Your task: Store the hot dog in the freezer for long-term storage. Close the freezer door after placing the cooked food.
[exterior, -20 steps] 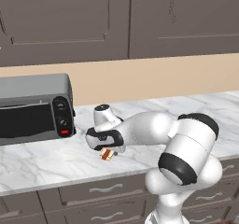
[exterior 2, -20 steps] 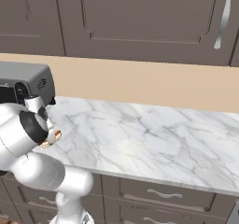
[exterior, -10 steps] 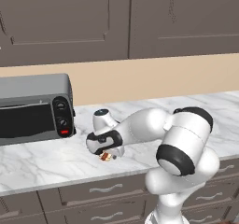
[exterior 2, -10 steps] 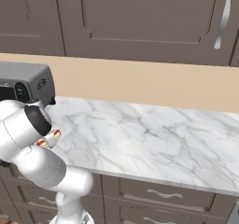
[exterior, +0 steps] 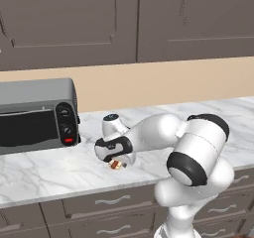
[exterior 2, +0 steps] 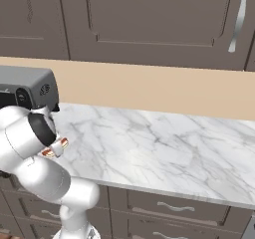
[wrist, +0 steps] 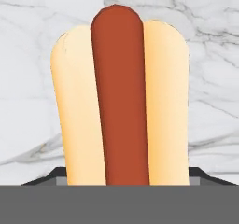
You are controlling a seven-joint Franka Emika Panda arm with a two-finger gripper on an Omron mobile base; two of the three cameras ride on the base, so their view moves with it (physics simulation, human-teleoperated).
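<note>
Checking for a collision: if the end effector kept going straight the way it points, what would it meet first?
The hot dog, right ahead between its fingers; behind that, probably the marble counter.

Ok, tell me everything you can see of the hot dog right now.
The hot dog is a pale tan bun split lengthwise, with a smooth red-brown sausage along its middle. In the hand view it lies lengthwise away from the camera, over the white marble counter, and the dark pincer tips flank its near end. From the left base view it sits under the pincer near the counter's front edge. Whether it is lifted or resting cannot be told.
</note>
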